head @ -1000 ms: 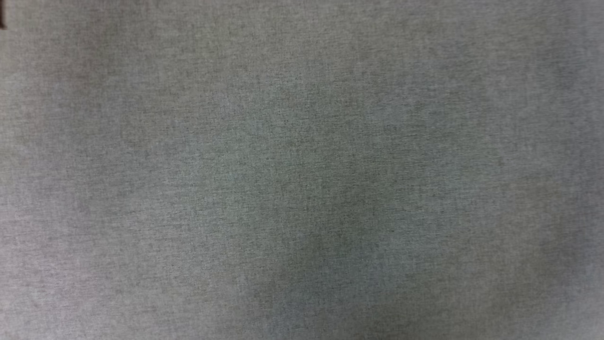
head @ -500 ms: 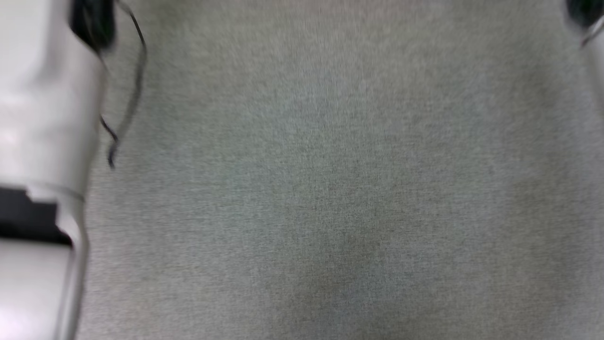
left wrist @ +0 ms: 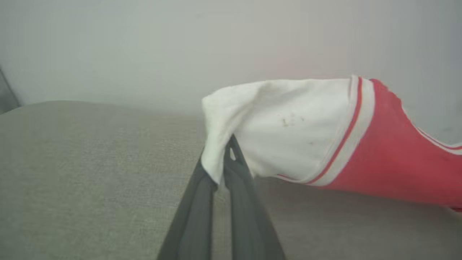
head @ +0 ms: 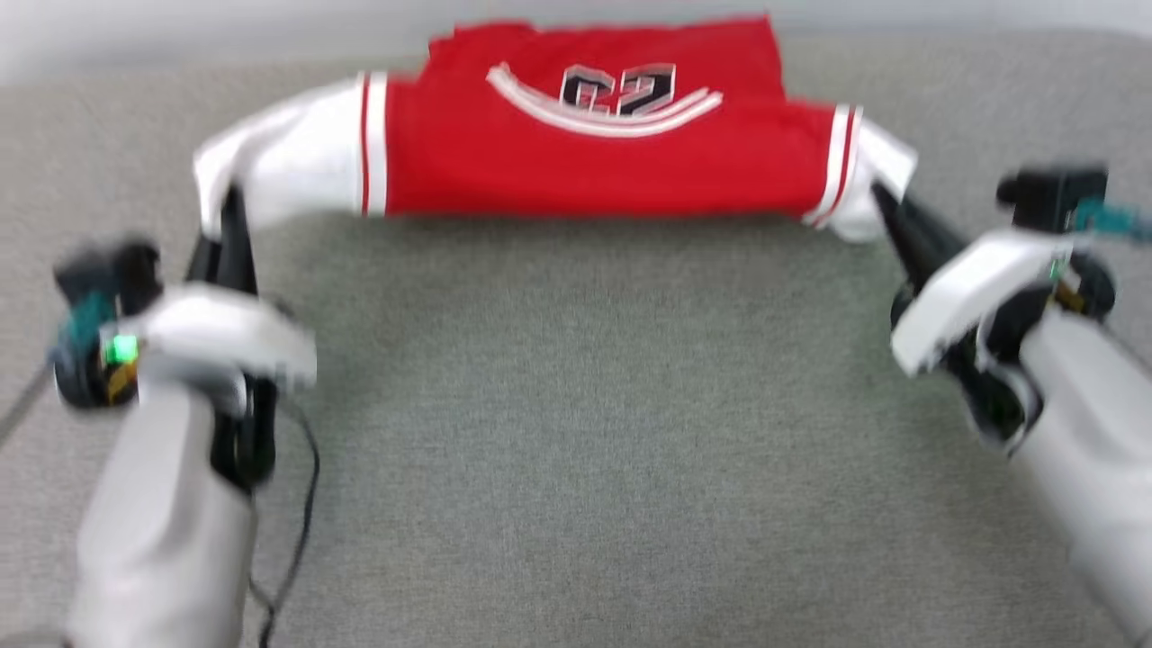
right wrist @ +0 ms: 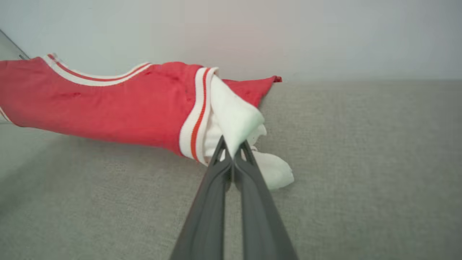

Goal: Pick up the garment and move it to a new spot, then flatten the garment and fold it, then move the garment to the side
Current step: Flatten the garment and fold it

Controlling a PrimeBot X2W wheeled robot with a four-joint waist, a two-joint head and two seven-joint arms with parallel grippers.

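1. Red jersey cloth first: the garment is stretched across the far middle of the bench, lettering up. Its near edge is raised and casts a shadow, while its far part seems to rest on the surface.
2. White cloth serves as the handles. The left sleeve and the right sleeve are each drawn outward and nearer, so the red body between them stays taut rather than bunched.
3. We see the left jaws pressed together on the edge of the left sleeve. The right jaws likewise pinch the tip of the right sleeve, and a loose fold of white droops to the bench just beside them.
4. We judge that this even hold suits carrying or laying flat, since a pull at both ends spreads the chest evenly.
5. Grey woven fabric covers the bench, which runs on toward the near side, where we judge the shirt could be spread.
6. Beyond the bench, a pale wall closes the far side, and a thin dark cable hangs by the left arm.
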